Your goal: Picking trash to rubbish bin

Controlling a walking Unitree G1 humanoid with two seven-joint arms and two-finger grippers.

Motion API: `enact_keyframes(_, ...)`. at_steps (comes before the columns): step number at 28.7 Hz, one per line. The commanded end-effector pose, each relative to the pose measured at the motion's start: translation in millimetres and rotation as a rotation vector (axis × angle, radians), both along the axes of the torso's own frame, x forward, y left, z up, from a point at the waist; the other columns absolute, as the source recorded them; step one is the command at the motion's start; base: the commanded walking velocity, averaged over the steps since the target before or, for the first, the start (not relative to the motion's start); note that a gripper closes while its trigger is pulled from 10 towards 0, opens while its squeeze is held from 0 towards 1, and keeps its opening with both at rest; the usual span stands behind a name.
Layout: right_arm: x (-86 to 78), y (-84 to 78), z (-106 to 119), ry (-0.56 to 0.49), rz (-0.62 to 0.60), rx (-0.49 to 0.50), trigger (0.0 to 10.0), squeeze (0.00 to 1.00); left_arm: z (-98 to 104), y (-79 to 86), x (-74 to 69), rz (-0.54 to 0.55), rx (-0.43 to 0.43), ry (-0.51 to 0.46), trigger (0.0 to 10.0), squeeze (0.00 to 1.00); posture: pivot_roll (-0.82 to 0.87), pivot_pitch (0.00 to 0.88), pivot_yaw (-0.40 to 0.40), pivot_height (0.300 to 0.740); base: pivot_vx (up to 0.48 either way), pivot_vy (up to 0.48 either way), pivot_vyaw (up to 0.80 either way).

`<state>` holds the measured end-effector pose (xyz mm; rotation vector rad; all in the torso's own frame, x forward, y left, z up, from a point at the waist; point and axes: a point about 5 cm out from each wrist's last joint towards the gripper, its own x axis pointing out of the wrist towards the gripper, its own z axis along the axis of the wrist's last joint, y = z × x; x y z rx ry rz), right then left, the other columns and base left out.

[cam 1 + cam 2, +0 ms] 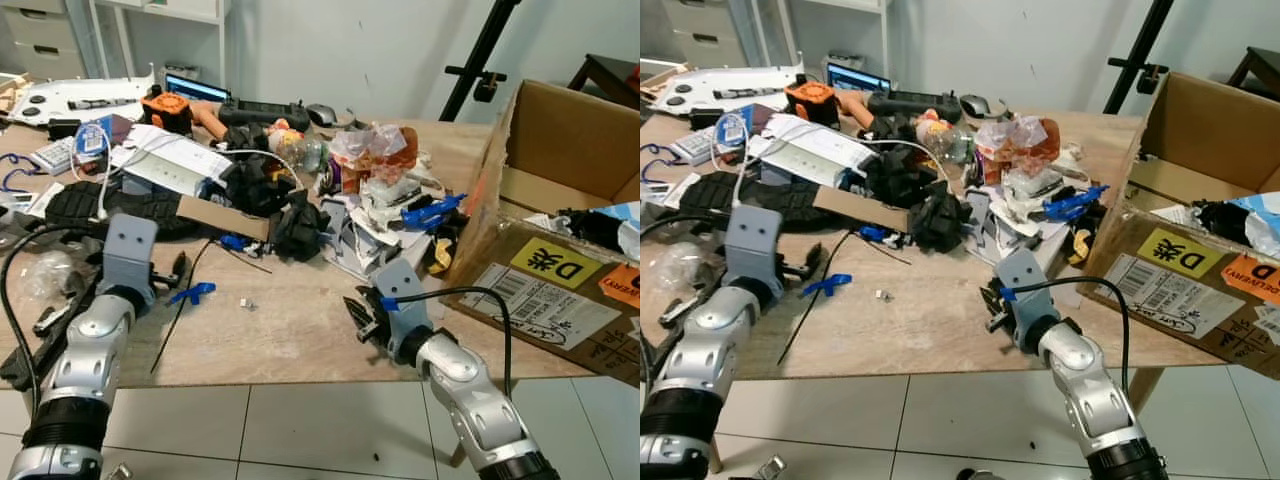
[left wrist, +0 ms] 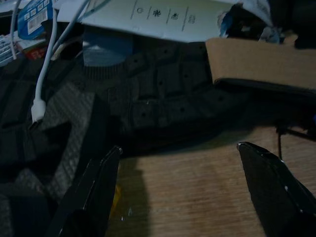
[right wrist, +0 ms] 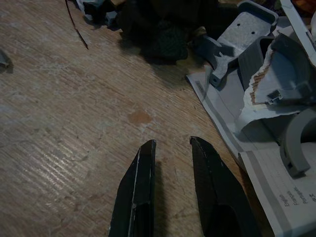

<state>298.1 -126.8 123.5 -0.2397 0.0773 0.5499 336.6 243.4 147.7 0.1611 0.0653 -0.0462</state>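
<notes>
Fingers on the right gripper (image 3: 170,148) stand narrowly parted and hold nothing, hovering low over bare wood at the near edge of the table (image 1: 300,330). The trash heap (image 1: 370,190), a tangle of paper, plastic wrap, grey plastic parts and black scraps, lies just beyond those fingertips, toward the far side of the table. Torn paper and grey parts (image 3: 266,84) are the nearest pieces, so the right arm is probably better placed to reach. An open cardboard box (image 1: 560,230), seemingly the bin, rests on the table's right end, close beside the heap. The left gripper (image 2: 182,163) is spread wide and empty, pointing at a black rubber mat (image 2: 163,94) on the table's left part. Beyond the table are a white wall and white drawers; below is pale tiled floor.
</notes>
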Motion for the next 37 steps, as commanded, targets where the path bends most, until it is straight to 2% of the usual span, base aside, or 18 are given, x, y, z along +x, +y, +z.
enact_keyframes(1, 0.1, -1.7, 0.7, 0.004, -0.001, -0.009, 10.0, 0.00, -5.0, -7.3, -1.6, -0.034, -0.035, 0.025, 10.0, 0.00, -0.03, 0.161, -0.098, 0.740, 0.000, 0.000, 0.00)
enact_keyframes(5, 0.4, -1.6, 0.8, 0.005, -0.001, -0.010, 10.0, 0.00, -8.4, -13.9, -4.3, -0.074, -0.048, 0.058, 10.0, 0.00, -0.03, 0.160, -0.097, 0.740, 0.000, 0.000, 0.00)
enact_keyframes(8, 0.4, -1.1, 1.0, 0.005, 0.001, -0.012, 10.0, 0.00, -14.1, -31.5, -12.4, -0.187, -0.098, 0.103, 10.0, 0.00, -0.03, 0.159, -0.100, 0.740, 0.000, 0.000, 0.00)
enact_keyframes(12, 0.1, -1.3, 0.7, 0.007, 0.006, -0.016, 10.0, 0.00, -18.4, -39.5, -17.7, -0.263, -0.062, 0.140, 10.0, 0.00, -0.03, 0.161, -0.104, 0.740, 0.000, 0.000, 0.00)
enact_keyframes(19, 0.1, -1.3, 0.4, 0.007, 0.010, -0.020, 10.0, 0.00, -18.7, -43.1, -20.3, -0.279, -0.046, 0.151, 10.0, 0.00, -0.03, 0.161, -0.104, 0.740, 0.000, 0.000, 0.00)
enact_keyframes(23, -0.2, -0.8, -0.1, 0.008, 0.013, -0.023, 10.0, 0.00, -21.5, -43.3, -21.8, -0.267, 0.098, 0.166, 10.0, 0.00, -0.03, 0.161, -0.104, 0.740, 0.000, 0.000, 0.00)
enact_keyframes(24, -0.4, -0.6, -0.4, 0.010, 0.014, -0.023, 10.0, 0.00, -24.5, -43.7, -22.2, -0.260, 0.112, 0.193, 10.0, 0.00, -0.03, 0.161, -0.104, 0.740, 0.000, 0.000, 0.00)
enact_keyframes(29, -1.0, -0.2, -0.9, 0.015, 0.015, -0.021, 10.0, 0.00, -32.3, -47.3, -25.0, -0.264, 0.070, 0.273, 10.0, 0.00, -0.03, 0.163, -0.102, 0.740, 0.000, 0.000, 0.00)
enact_keyframes(31, -1.0, -0.5, -1.3, 0.018, 0.014, -0.020, 10.0, 0.00, -39.3, -50.7, -29.4, -0.297, 0.074, 0.339, 10.0, 0.00, -0.03, 0.161, -0.101, 0.740, 0.000, 0.000, 0.00)
enact_keyframes(35, -1.0, -0.6, -1.5, 0.020, 0.014, -0.020, 10.0, 0.00, -42.3, -52.1, -31.8, -0.313, 0.075, 0.368, 10.0, 0.00, -0.03, 0.161, -0.101, 0.740, 0.000, 0.000, 0.00)
enact_keyframes(37, -0.5, -0.6, -1.8, 0.023, 0.014, -0.020, 10.0, 0.00, -48.7, -53.4, -36.4, -0.319, 0.050, 0.432, 9.6, 0.00, -0.03, 0.160, -0.101, 0.740, 0.000, 0.000, 0.00)
